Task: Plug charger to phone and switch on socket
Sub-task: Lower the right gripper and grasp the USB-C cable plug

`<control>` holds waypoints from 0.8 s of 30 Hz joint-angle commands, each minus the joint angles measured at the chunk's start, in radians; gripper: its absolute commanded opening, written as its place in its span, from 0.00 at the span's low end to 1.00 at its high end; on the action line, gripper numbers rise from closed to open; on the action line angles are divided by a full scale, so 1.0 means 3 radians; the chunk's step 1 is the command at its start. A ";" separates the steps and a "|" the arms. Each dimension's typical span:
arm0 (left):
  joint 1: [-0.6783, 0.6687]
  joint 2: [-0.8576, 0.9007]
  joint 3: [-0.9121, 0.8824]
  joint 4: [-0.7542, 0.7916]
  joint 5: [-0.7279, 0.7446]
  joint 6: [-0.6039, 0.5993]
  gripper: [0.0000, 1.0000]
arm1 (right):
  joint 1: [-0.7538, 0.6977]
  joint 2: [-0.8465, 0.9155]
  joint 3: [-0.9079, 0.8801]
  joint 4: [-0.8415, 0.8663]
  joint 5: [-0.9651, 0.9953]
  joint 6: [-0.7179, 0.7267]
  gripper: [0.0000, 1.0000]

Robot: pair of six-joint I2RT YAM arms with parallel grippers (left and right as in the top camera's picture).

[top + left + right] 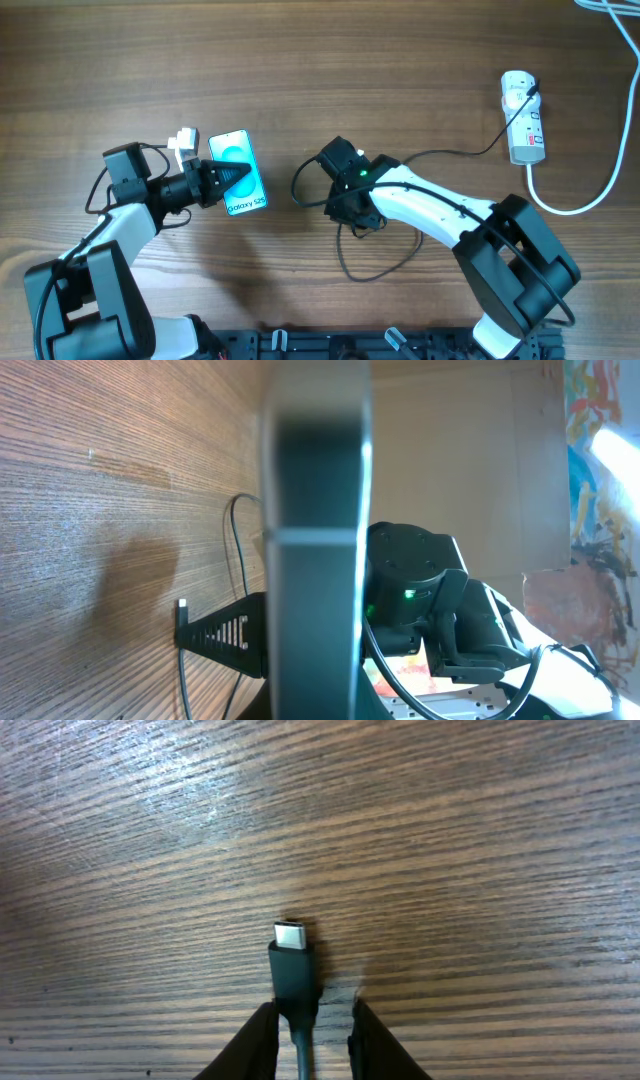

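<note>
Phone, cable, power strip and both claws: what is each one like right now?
phone: screen lit, pinched in a claw.
left claw: shut on the phone.
charger: metal tip bare, not in the phone.
right claw: fingers on each side of the charger's tip; can't tell if it squeezes.
socket: black plug in it; switch too small to tell.

Tabletop (pixel 300 60) of dark brown wood with close, straight grain; a pale sheen of glare lies across one patch in the right wrist view. Beyond it in the left wrist view: plain cream wall (pixel 450 450), brightly coloured picture (pixel 600 470) at far right, strong light on its upper corner.
</note>
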 commanded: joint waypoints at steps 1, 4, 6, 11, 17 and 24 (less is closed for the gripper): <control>0.0017 -0.0039 0.0001 0.0014 0.0092 0.0065 0.04 | 0.0010 0.0205 -0.0065 -0.0050 -0.0079 -0.0018 0.24; 0.0017 -0.0039 0.0001 0.0014 0.0090 0.0065 0.04 | 0.0004 0.0240 -0.0057 -0.0057 -0.0170 -0.0086 0.24; 0.0017 -0.0039 0.0001 0.0014 0.0092 0.0065 0.04 | 0.0004 0.0240 -0.0048 -0.0066 -0.0328 -0.0197 0.27; 0.0017 -0.0039 0.0001 0.0014 0.0092 0.0065 0.04 | 0.0005 0.0240 -0.0048 -0.0060 -0.0317 -0.0225 0.32; 0.0017 -0.0039 0.0001 0.0014 0.0092 0.0065 0.04 | 0.0004 0.0240 0.0244 -0.0479 -0.0131 -0.0407 0.41; 0.0017 -0.0039 0.0001 0.0015 0.0092 0.0065 0.04 | 0.0011 0.0449 0.0248 -0.0354 -0.0074 -0.0399 0.40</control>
